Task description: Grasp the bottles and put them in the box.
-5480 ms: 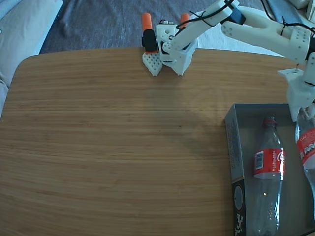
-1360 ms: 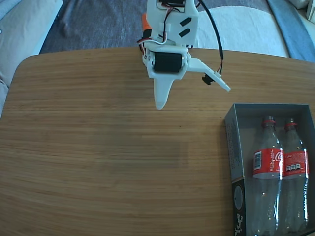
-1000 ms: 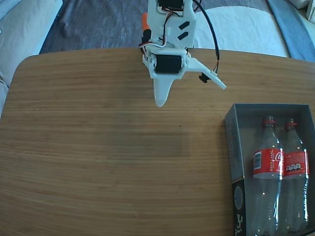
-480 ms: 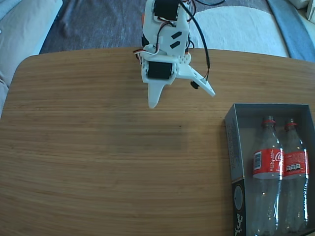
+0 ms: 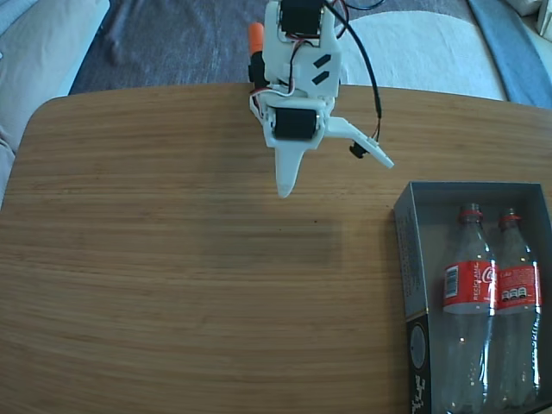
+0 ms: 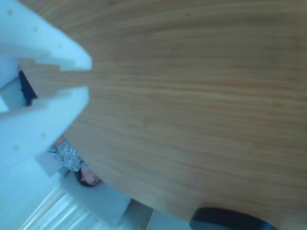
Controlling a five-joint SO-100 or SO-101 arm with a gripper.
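Two clear bottles with red labels lie side by side in the dark-grey box (image 5: 404, 259) at the right edge of the fixed view: a left bottle (image 5: 470, 289) and a right bottle (image 5: 516, 289), necks pointing to the far side. My white gripper (image 5: 285, 186) hangs over the table's far middle, well left of the box and pointing down. In the wrist view the gripper (image 6: 89, 78) shows only a narrow slit between its fingertips (image 6: 57, 48), with bare wood behind and nothing held.
The wooden table (image 5: 172, 276) stretches left of the box. A black camera (image 5: 357, 151) on a white bracket sticks out to the gripper's right. An orange clamp (image 5: 255, 39) holds the arm's base at the far edge. The floor and a dark object (image 6: 230, 220) show past the table's rim.
Earlier the arm reached over the box with the second bottle at its tip; now both bottles lie in the box. In the last half second the gripper shifted slightly right and toward the camera.
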